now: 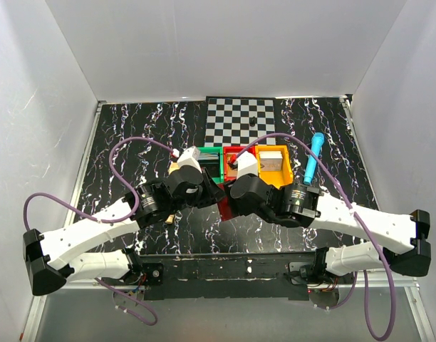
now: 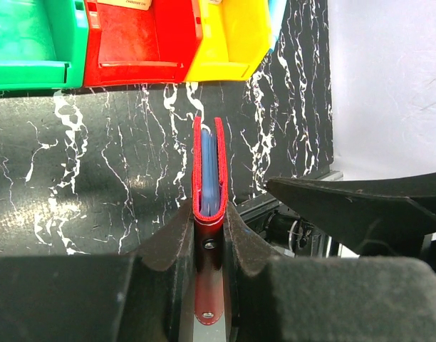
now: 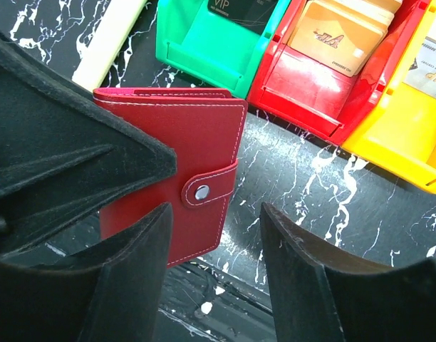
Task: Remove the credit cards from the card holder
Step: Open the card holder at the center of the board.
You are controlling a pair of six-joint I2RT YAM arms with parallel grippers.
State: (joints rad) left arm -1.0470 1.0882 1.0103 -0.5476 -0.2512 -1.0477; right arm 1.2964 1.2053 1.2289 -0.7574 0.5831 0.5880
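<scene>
The card holder is a dark red bifold case, closed, with blue-grey showing between its red edges. My left gripper is shut on it and holds it edge-up above the black marbled table. In the right wrist view the card holder shows its flat red face, with the snap strap fastened. My right gripper is open just in front of the strap's edge, with its left finger over the case's lower corner. In the top view the two grippers meet at the table's middle, left and right, partly hiding the case.
A green bin, a red bin and a yellow bin stand in a row just beyond, each with a card inside. A blue microphone lies to the right of them. A checkered board is at the back.
</scene>
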